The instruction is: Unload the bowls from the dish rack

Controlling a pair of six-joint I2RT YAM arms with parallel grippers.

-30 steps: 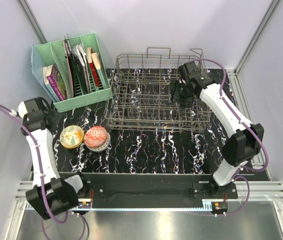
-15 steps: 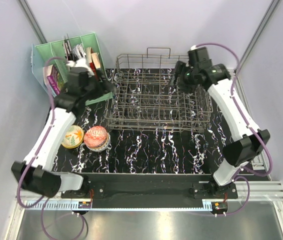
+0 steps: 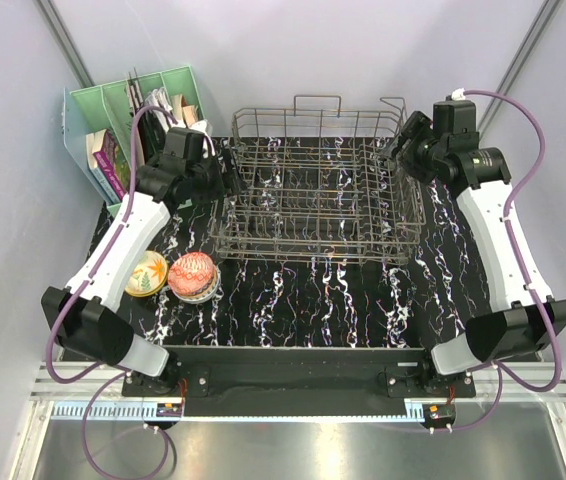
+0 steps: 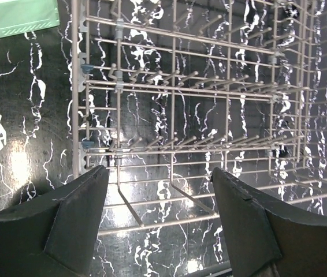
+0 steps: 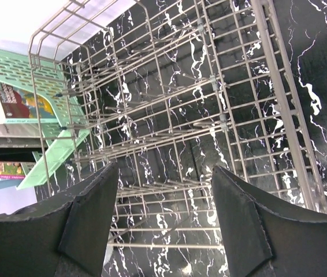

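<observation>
Dish rack [image 3: 313, 190] — grey wire, rectangular, tined; left fingers [image 4: 74, 213] and right fingers [image 5: 241, 219] — matte black wedges, held apart; bench [image 3: 303, 300] black, white-veined.

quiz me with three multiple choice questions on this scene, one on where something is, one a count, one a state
1. The yellow bowl and the red-pink bowl stand:
A) in the dish rack
B) on the table, off the rack's front left corner
C) on the table, right of the rack

2. Bowls in the dish rack:
A) none
B) two
C) five

3. The left claw is:
A) open and empty
B) shut on a bowl
C) shut on a rack wire

Answers:
1 B, the top view shows both side by side on the dark marbled table, outside the rack.
2 A, every view shows only bare wires and tines.
3 A, the left wrist view shows its fingers spread above the rack with nothing between them.
</observation>
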